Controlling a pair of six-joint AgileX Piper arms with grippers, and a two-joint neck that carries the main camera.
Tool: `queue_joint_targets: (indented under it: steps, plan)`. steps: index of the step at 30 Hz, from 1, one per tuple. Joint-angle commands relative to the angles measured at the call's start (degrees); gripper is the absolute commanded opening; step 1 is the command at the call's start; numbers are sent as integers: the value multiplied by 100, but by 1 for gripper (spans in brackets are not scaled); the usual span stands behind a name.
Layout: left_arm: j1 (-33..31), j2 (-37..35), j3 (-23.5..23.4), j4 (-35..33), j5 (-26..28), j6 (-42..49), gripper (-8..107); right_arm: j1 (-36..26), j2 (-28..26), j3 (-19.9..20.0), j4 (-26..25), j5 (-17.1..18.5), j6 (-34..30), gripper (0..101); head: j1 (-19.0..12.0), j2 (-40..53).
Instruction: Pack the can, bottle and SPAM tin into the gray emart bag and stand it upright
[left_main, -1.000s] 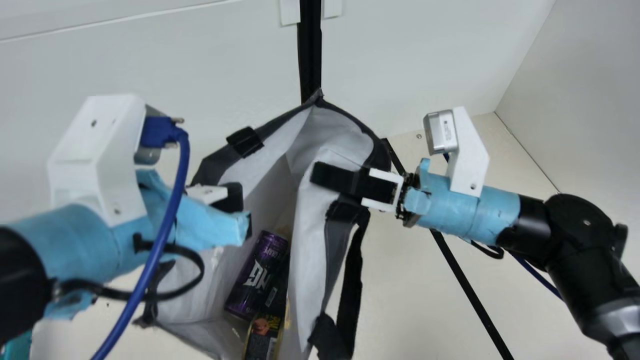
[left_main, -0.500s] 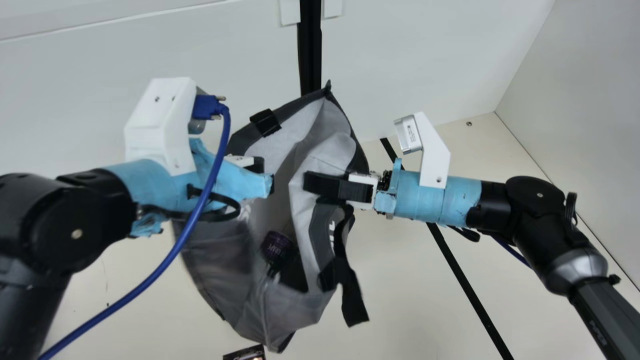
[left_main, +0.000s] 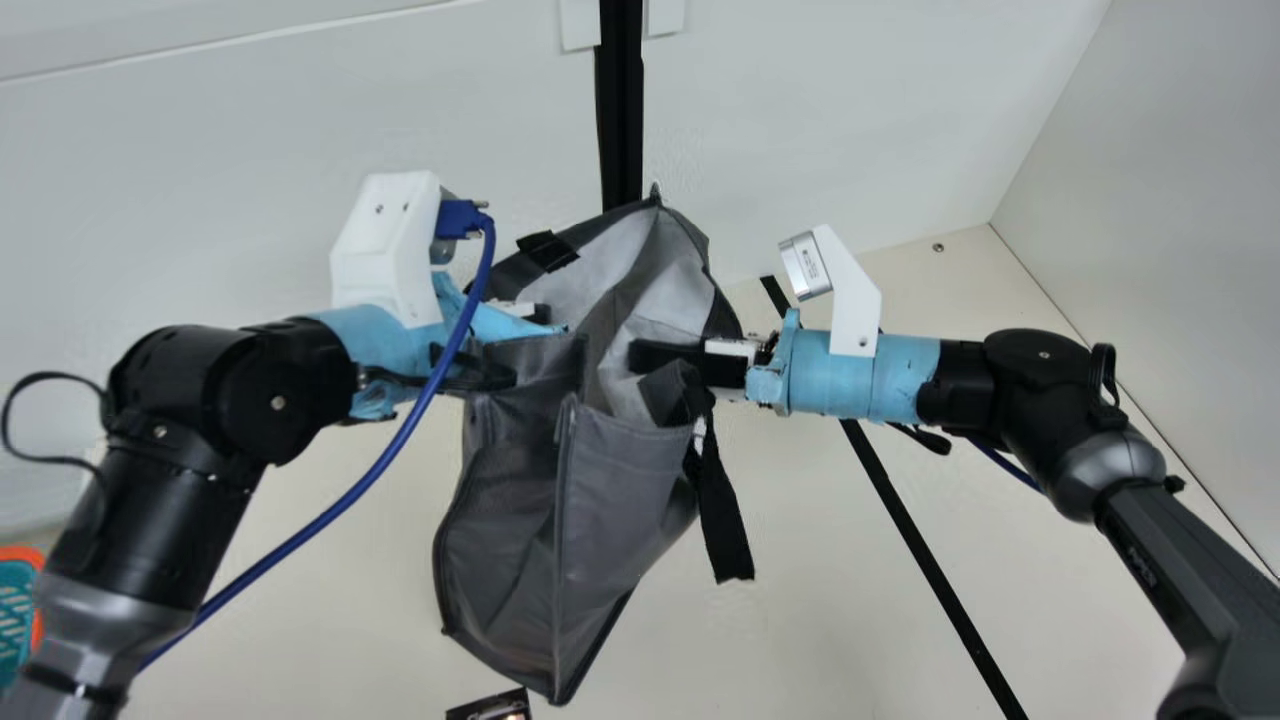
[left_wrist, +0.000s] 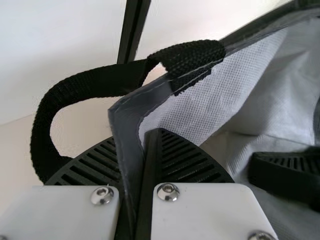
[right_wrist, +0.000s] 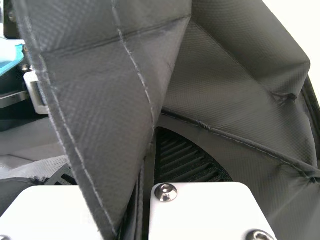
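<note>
Between the two grippers hangs one bag, gray outside and pale within, its mouth open and its lower part slanting toward the near side. The bag (left_main: 600, 500) hides its own depths behind the near wall, and whether its base touches the table (left_main: 840, 600) I cannot tell. Two grippers hold it. The left gripper (left_main: 543, 314), partly covered by blue wrap in the main view, is closed on the rim at the left, one finger inside and one outside. The right gripper (left_main: 637, 358) is closed on the right side's cloth; a fold hides much of one finger (right_wrist: 187, 157) in its wrist view, so I'd say, fairly surely, that this one lies inside the mouth.

Two black straps can be counted: one strap (left_main: 548, 250) on the far left rim, and a second strap (left_main: 725, 510) dangling at the right, its upper end hard to follow among the folds. Near the bag's lowest corner is one dark thing (left_main: 490, 707), cut off by the near edge. Far to the left, one basket (left_main: 15, 610), teal with an orange rim, is also cut off.
</note>
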Motion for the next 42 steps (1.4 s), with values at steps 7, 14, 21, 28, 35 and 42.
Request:
queue_joint_targets:
  steps: [7, 14, 21, 28, 35, 42]
  plan:
    - [43, 163, -82, -120, -132, 30, -8, -46, 30, 26, -27, -3, -36, 0, -130, -14]
    - [36, 164, -81, -122, -128, 26, -8, -46, 30, 20, -38, -11, -36, 0, -130, -14]
    - [36, 164, -81, -122, -128, 26, 2, -46, 30, 20, -38, -11, -36, 0, -130, -14]
    - [36, 164, -81, -122, -128, 26, 25, -46, 30, 20, -38, -11, -36, 0, -130, -14]
    - [34, -412, 602, -175, -456, 121, 49, -46, 30, 20, -38, -11, -36, 0, -130, -14]
    - [149, -1019, 982, -248, -735, 207, 72, -46, 30, 20, -38, -11, -36, 0, -130, -14]
